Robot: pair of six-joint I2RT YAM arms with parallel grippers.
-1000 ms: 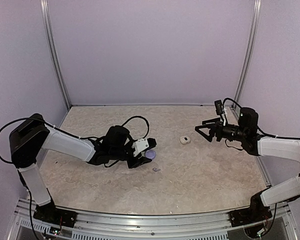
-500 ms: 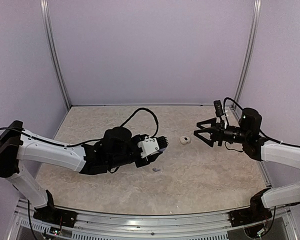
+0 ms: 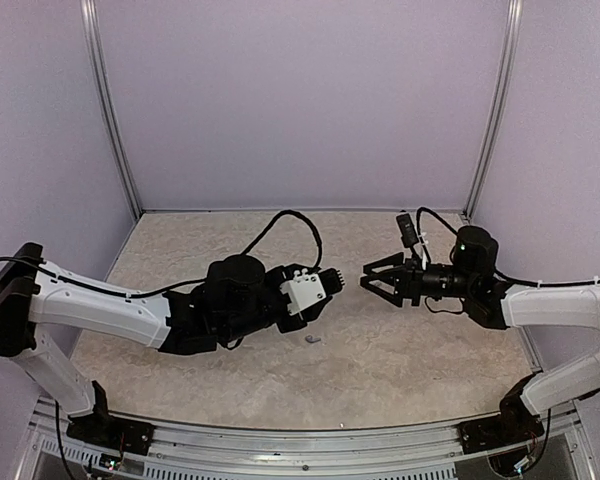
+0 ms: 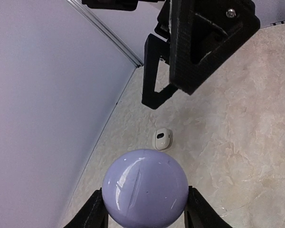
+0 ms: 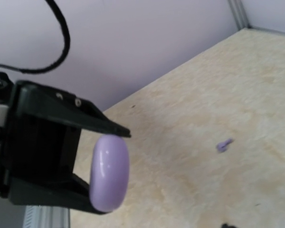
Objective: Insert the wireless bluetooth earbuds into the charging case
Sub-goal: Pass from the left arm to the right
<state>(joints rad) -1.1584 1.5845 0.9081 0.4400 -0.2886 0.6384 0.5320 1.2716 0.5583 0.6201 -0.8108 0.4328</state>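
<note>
Top external view: the left hand (image 3: 332, 284) and the right hand (image 3: 368, 282) face each other above the worktop (image 3: 420, 350), fingertips close but apart.

Left hand: both fingers pinch the lilac case (image 4: 145, 186) across its sides. The case is closed and held clear of the worktop.

Right hand: fingers spread, gripping nothing, pointed toward the lilac case.

Left wrist view: the white case (image 4: 162, 138) lies on the worktop beneath the right hand, beyond the lilac case and apart from it.

Earbud: one lilac earbud (image 3: 313, 340) lies loose on the worktop, near the left hand on its near side, outside both cases. Neither hand touches it.
</note>
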